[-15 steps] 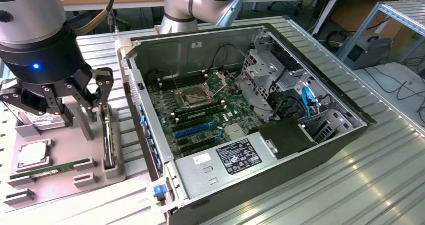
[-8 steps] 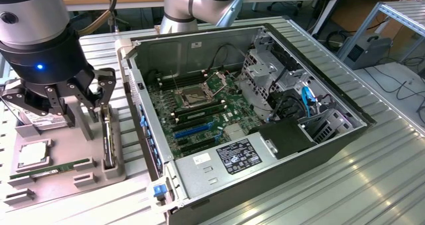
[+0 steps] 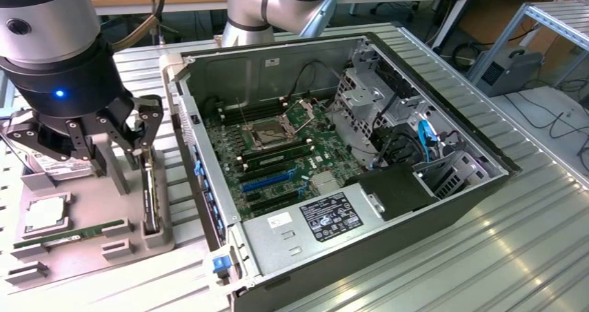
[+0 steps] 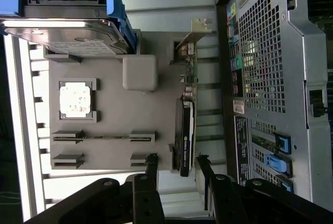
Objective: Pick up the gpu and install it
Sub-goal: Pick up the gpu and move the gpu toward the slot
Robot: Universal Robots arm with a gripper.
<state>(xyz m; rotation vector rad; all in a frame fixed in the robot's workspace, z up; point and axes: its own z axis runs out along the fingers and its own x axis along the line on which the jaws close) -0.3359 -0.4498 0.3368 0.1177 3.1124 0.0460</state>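
Note:
The gpu (image 3: 147,198) stands on its long edge in a slot at the side of the grey holder tray (image 3: 87,260) nearest the computer case. In the wrist view the gpu (image 4: 186,130) appears edge-on, a dark card with its silver end bracket (image 4: 195,32) at the far end. My gripper (image 3: 110,146) hangs above the tray and is open. In the wrist view my gripper (image 4: 177,169) has one finger on each side of the card's near end, well apart from it and holding nothing.
The tray (image 4: 114,112) also holds a hard drive (image 4: 67,34), a CPU (image 4: 75,100) and a RAM stick (image 4: 104,137). The open computer case (image 3: 368,153) lies to the exterior view's right, with its motherboard (image 3: 276,153) and blue slots (image 3: 267,181) exposed.

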